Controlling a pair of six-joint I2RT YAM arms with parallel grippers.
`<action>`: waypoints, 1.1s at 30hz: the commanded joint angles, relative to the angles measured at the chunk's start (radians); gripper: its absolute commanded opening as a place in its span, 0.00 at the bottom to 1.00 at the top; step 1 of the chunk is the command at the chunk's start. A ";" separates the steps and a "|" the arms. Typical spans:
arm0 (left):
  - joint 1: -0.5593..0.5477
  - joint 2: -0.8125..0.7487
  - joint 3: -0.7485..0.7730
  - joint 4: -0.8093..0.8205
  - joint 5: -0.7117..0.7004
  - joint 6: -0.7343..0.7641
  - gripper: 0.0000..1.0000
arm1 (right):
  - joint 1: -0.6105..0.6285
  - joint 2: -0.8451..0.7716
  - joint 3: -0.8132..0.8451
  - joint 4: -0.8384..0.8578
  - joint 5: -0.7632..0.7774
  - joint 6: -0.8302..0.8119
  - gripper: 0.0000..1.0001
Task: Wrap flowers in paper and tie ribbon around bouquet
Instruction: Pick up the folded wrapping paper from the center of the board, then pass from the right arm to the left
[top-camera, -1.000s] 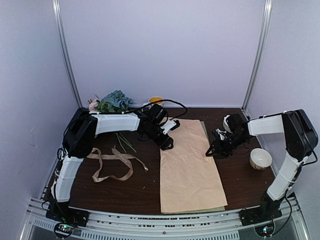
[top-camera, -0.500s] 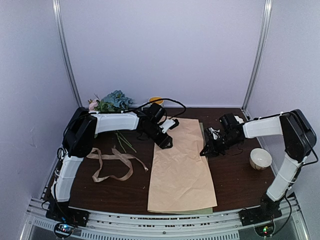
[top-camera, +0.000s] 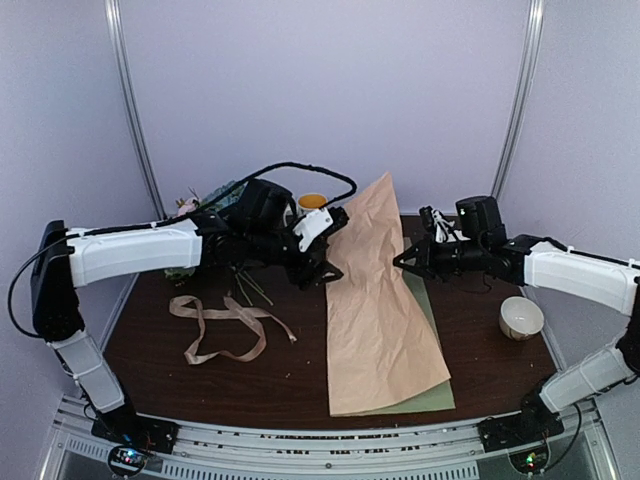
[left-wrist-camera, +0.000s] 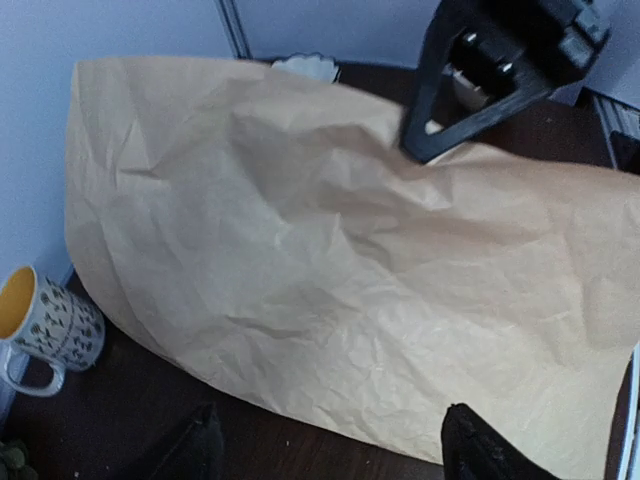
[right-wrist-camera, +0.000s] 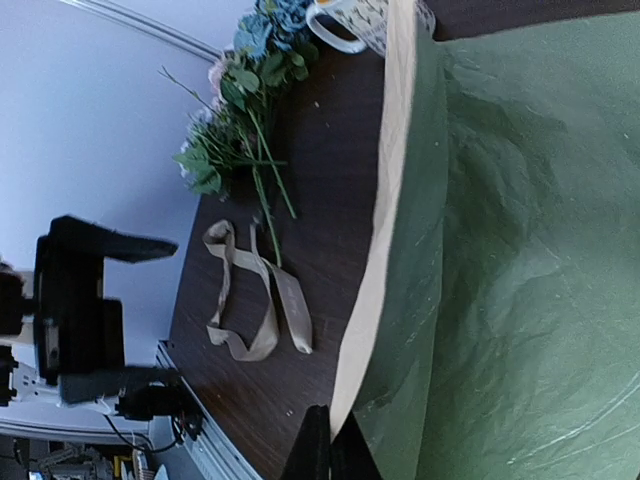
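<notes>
Right wrist view: right gripper (right-wrist-camera: 320, 445) pinches the paper (right-wrist-camera: 520, 250) edge; left gripper (left-wrist-camera: 330, 450) stands wide. Paper likely light, limp: grip edges.

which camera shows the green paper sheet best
Right wrist: the green sheet fills the right of the frame, crinkles clear, beside the peach sheet's edge. The top view shows only a thin green strip along the peach sheet's right side. The left wrist view shows only peach paper.

Peach-tan paper (top-camera: 375, 320), sage-green paper (right-wrist-camera: 530, 250), beige ribbon (right-wrist-camera: 295, 315), blue-and-green flowers (right-wrist-camera: 240, 110), white mug (left-wrist-camera: 55, 325) (yellow inside, dark specks), dark brown table (top-camera: 300, 385).
</notes>
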 joint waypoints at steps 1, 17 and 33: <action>-0.086 -0.102 -0.033 0.080 0.011 0.046 0.80 | 0.063 -0.090 -0.017 0.099 0.212 0.153 0.00; -0.103 -0.099 0.133 -0.054 0.114 -0.210 0.98 | 0.330 -0.121 0.066 0.203 0.740 0.133 0.00; -0.150 0.056 0.349 -0.321 -0.194 -0.115 0.92 | 0.386 -0.099 0.118 0.165 0.820 0.032 0.00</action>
